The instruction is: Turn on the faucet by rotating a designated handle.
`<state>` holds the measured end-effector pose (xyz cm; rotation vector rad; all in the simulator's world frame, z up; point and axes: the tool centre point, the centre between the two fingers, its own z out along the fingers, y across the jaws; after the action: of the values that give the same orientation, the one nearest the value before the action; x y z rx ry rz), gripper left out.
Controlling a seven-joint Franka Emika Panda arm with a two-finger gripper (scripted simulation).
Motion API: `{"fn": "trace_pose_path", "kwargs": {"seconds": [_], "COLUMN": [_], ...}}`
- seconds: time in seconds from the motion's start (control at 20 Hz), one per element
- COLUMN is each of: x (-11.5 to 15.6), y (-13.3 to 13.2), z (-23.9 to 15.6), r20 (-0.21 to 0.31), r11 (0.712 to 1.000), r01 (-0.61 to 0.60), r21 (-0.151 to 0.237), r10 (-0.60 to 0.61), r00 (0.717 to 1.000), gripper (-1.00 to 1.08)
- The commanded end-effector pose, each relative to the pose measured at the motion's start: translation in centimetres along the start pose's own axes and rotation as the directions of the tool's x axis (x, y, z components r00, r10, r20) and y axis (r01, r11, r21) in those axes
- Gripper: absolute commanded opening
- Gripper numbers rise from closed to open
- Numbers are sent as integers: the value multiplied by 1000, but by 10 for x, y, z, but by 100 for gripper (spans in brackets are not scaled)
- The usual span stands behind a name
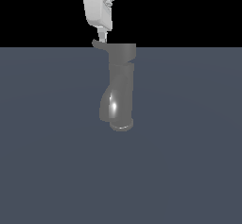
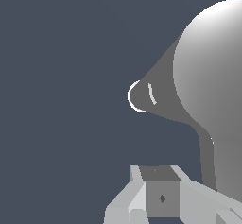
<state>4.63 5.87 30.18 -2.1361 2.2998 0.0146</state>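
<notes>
Glossy dark grey faucet (image 1: 120, 86) upright, spout curving down, thin handle (image 1: 100, 44) jutting from cap

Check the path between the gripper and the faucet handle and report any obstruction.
Nothing visible blocks it. The gripper hangs directly above the handle, its fingers right at the lever, which juts from the faucet cap toward the exterior view's left. Whether they touch is unclear.

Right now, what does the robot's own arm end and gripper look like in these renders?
The gripper is a plain, pale grey-white blocky hand with smooth shaded faces and thin light fingers. In the wrist view its angular light-grey body carries a darker square panel. No cables or markings show.
</notes>
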Motion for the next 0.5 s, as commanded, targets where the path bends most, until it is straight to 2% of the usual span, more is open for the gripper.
{"fn": "trace_pose_path", "kwargs": {"seconds": [0.0,0.45], "x": [-1,-2], "y": [-3,-1], "z": [3,4], "r20": [-5,-8], "r11": [1000,1000], "r01": [-20,-29], "r21": [4,5], "r10": [20,29], "r00": [1000,1000], "gripper": [-100,-100]}}
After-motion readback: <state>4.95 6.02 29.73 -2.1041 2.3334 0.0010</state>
